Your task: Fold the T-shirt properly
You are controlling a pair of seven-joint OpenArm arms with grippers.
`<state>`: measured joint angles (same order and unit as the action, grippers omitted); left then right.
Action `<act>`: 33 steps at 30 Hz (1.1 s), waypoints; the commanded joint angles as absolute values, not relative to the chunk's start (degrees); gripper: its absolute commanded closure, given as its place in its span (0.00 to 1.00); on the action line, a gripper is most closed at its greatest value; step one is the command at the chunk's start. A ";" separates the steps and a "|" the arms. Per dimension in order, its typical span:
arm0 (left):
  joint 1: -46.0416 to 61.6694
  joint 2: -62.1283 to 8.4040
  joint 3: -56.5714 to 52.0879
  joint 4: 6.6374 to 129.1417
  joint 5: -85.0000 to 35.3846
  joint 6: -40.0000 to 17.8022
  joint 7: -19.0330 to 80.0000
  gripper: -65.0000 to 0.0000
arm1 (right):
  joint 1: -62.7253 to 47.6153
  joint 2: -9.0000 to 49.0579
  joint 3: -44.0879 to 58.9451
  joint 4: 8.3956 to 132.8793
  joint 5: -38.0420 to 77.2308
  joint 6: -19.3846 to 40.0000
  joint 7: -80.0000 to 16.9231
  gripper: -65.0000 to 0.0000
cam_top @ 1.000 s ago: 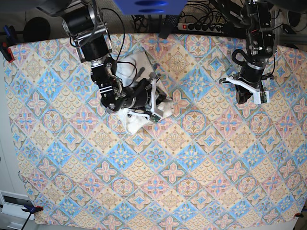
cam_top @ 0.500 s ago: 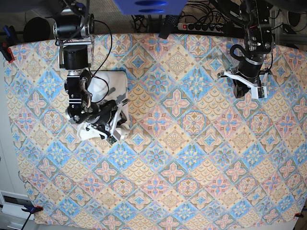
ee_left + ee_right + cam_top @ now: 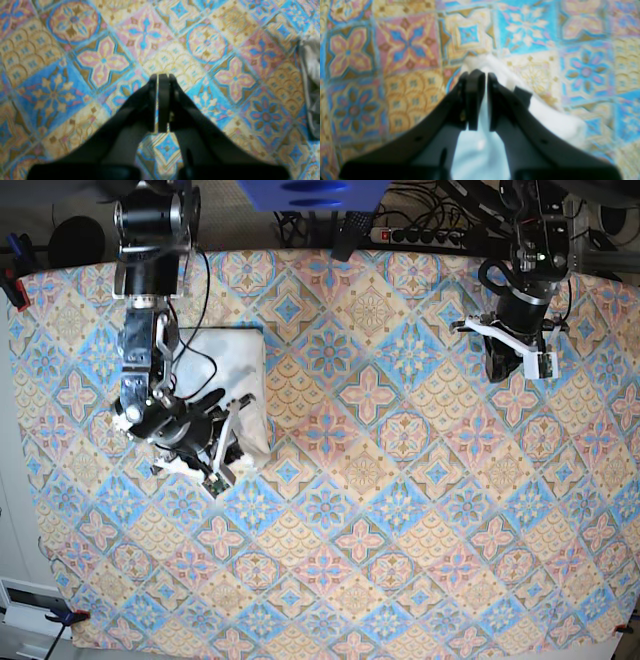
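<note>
The white T-shirt lies as a folded, roughly square bundle at the left of the patterned tablecloth; its print is hidden. My right gripper sits at the bundle's lower edge. In the right wrist view the right gripper is shut on white cloth of the T-shirt, which shows between and beyond the fingers. My left gripper hovers at the far right, well away from the shirt. In the left wrist view the left gripper is shut and empty above bare cloth.
A pale grey-white thing shows at the right edge of the left wrist view; I cannot tell what it is. A power strip and cables lie beyond the table's back edge. Clamps hold the cloth at the corners.
My right arm has swung left, dragging the T-shirt from the upper middle to the left side of the table. My left gripper has shifted slightly up and back.
</note>
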<state>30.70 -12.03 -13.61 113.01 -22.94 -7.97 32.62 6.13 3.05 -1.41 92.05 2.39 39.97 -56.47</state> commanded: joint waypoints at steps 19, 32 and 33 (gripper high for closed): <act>56.84 -16.57 -18.95 118.90 -23.25 -8.22 30.90 1.00 | -41.71 10.15 28.88 113.19 28.79 40.00 -56.13 0.93; 60.18 -16.04 -15.87 101.49 -22.46 -8.22 27.47 1.00 | -54.90 9.71 24.22 100.18 12.09 40.00 -42.68 0.94; 59.30 -16.04 -14.99 98.42 -22.46 -8.22 25.19 1.00 | -54.90 9.71 23.43 97.36 10.59 40.00 -41.10 0.94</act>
